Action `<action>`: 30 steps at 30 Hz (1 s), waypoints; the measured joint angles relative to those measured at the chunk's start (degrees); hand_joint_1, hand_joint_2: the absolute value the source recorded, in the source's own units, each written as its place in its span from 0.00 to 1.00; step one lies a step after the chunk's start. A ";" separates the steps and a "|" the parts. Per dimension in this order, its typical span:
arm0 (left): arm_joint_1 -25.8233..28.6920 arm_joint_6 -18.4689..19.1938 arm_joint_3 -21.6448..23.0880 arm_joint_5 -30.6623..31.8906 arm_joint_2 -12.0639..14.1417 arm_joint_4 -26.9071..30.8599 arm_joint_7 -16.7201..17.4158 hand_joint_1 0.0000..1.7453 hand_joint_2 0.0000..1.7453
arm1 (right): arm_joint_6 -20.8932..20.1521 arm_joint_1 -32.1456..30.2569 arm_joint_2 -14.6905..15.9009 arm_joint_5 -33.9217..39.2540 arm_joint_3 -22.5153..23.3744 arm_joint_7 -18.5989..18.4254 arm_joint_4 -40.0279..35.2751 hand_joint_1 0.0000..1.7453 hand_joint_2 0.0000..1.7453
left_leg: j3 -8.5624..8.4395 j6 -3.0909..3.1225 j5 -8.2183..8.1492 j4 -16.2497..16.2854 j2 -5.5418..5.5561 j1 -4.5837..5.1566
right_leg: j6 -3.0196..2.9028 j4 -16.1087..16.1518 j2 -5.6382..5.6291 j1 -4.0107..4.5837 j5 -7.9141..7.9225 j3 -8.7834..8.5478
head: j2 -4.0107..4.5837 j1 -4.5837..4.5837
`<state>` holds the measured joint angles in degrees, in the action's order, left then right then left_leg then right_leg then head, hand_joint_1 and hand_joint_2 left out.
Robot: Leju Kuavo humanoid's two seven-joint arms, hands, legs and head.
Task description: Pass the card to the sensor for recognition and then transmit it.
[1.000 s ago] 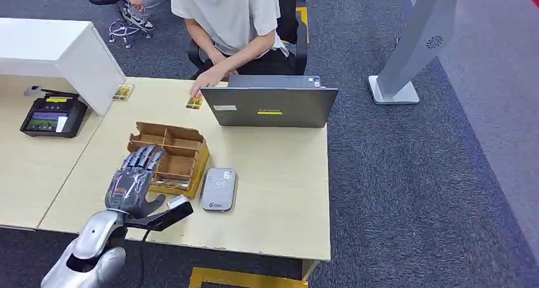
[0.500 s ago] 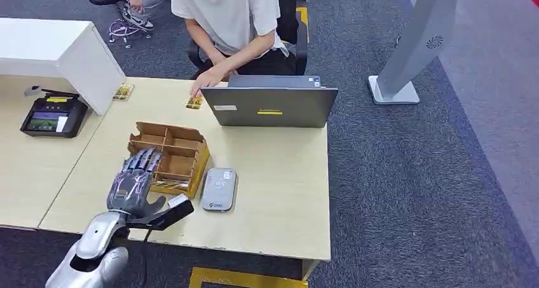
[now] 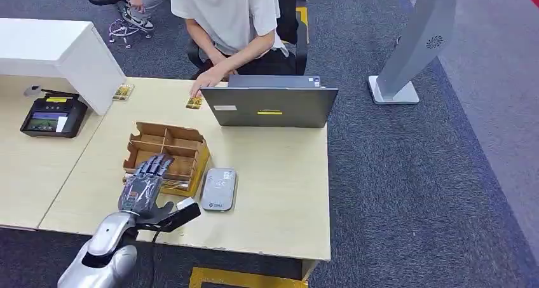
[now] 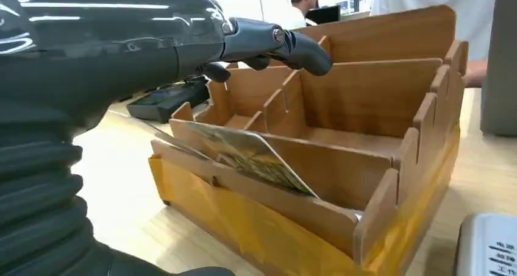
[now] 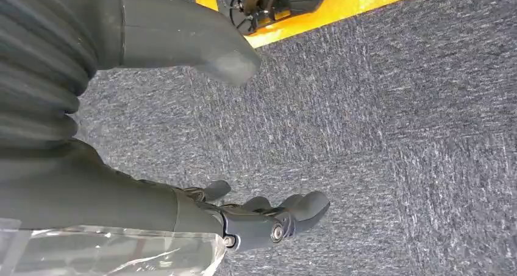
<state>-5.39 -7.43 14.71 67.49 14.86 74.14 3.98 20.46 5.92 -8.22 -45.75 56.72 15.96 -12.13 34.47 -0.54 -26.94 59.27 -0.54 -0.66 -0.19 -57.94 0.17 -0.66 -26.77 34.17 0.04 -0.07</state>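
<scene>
Fingers (image 4: 292, 44) spread, holding nothing, above the card box (image 3: 184, 149).
My left hand (image 3: 145, 187) hovers palm-down at its 7 o'clock corner; card (image 4: 250, 155) leans below.

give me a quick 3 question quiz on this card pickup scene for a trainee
1. True or false: the left hand already holds the card.
2. Which side of the wooden organizer is the grey sensor on, seen from the head view? A) left B) right C) behind
3. Fill in: the right hand hangs over the ____.

Key:
1. False; the fingers hover above the organizer, and the card leans in its near slot.
2. B
3. carpet
</scene>
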 joint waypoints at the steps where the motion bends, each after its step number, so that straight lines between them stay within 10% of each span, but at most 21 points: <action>1: -0.12 -0.02 0.00 0.00 -0.15 -0.31 -0.09 0.00 1.00 | 0.00 -0.01 0.00 0.00 -0.02 -0.02 0.00 0.00 1.00 | 0.00 0.00 0.00 0.00 0.00 0.00 | 0.00 0.00 0.00 0.00 0.00 0.00 | 0.00 0.02; 2: -0.18 -0.04 0.00 0.00 -0.24 -0.55 -0.17 0.00 1.00 | -0.02 -0.01 0.00 -0.02 -0.02 -0.02 0.00 0.00 1.00 | 0.00 0.00 0.00 0.00 0.00 0.00 | 0.00 0.00 -0.01 0.00 0.00 0.00 | 0.00 0.00; 3: -0.25 -0.15 0.00 0.00 -0.39 -0.79 -0.26 1.00 1.00 | -0.02 -0.01 0.00 -0.04 -0.02 0.00 0.00 0.00 1.00 | 0.00 0.00 0.00 0.00 0.00 0.00 | 0.00 0.00 -0.01 0.00 0.00 0.01 | 0.00 0.00; 30: 0.34 -5.18 0.02 -1.84 -0.70 -1.07 -2.64 1.00 1.00 | 0.22 0.04 0.00 -1.09 -0.66 -0.07 0.00 0.00 1.00 | 0.00 0.00 0.00 0.00 0.00 0.00 | 0.00 0.00 0.00 0.00 0.00 -0.01 | 0.00 0.00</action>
<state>-5.05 -12.61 14.73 65.66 14.16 73.07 1.33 20.68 5.96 -8.22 -46.84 56.06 15.89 -12.13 34.47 -0.55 -26.94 59.27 -0.54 -0.66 -0.19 -57.95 0.17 -0.66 -26.77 34.16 0.04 -0.07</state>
